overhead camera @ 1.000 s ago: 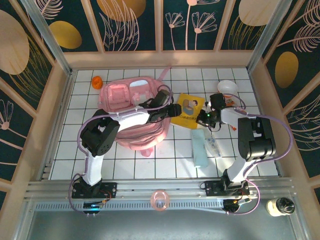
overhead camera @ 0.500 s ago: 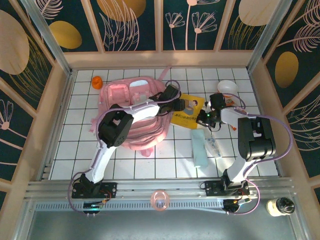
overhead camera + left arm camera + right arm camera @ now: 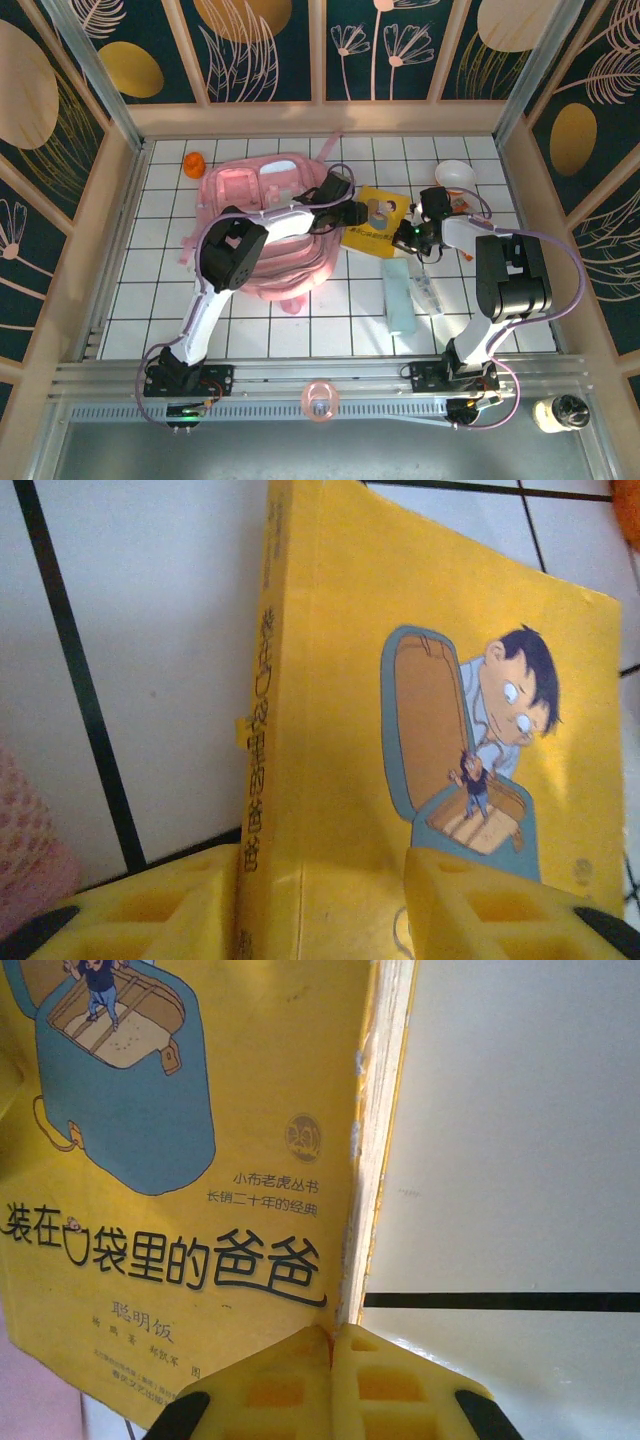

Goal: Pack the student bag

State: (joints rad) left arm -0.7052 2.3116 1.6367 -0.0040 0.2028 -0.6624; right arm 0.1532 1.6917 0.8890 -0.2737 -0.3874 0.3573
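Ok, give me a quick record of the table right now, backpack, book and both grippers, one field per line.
backpack: pink, lying on the tiled table, left of centre
book: yellow, just right of the backpack, not inside it
left gripper: open, fingers either side of the book's spine
right gripper: shut, tips at the book's page edge
bowl: white, far right of the table

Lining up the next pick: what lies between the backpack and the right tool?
A yellow book, in the top view, lies between the backpack and the right tool; the left tool is at the book's backpack-side edge.
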